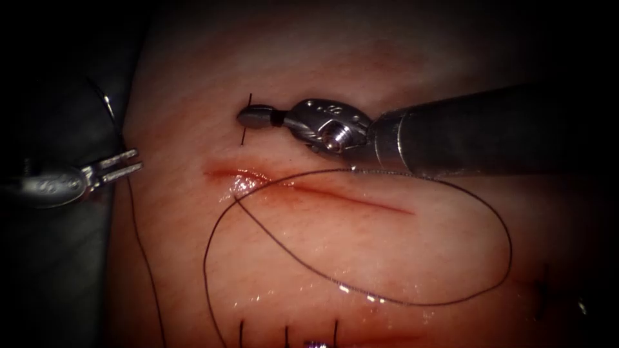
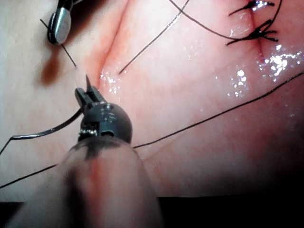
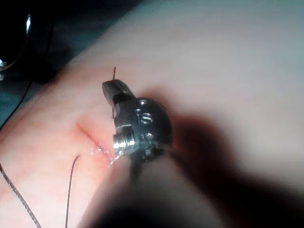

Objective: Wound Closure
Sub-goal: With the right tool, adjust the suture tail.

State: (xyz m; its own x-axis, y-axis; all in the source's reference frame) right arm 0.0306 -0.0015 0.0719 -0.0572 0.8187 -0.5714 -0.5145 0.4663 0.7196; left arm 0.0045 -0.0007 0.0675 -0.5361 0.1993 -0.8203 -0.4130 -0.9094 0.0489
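Your right tool (image 1: pixel 256 118) sits just above the cut (image 1: pixel 309 187), jaws clamped on a short dark thread end (image 1: pixel 245 119). Left tool (image 1: pixel 119 165), jaws narrowly parted, grips the needle (image 1: pixel 106 102) at the tissue's (image 1: pixel 387 245) left edge; thread (image 1: pixel 361 283) loops across the cut.

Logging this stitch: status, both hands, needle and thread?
Right hand shut on thread end, above the cut. Left hand narrowly parted on needle, off the tissue. Thread loops across cut.
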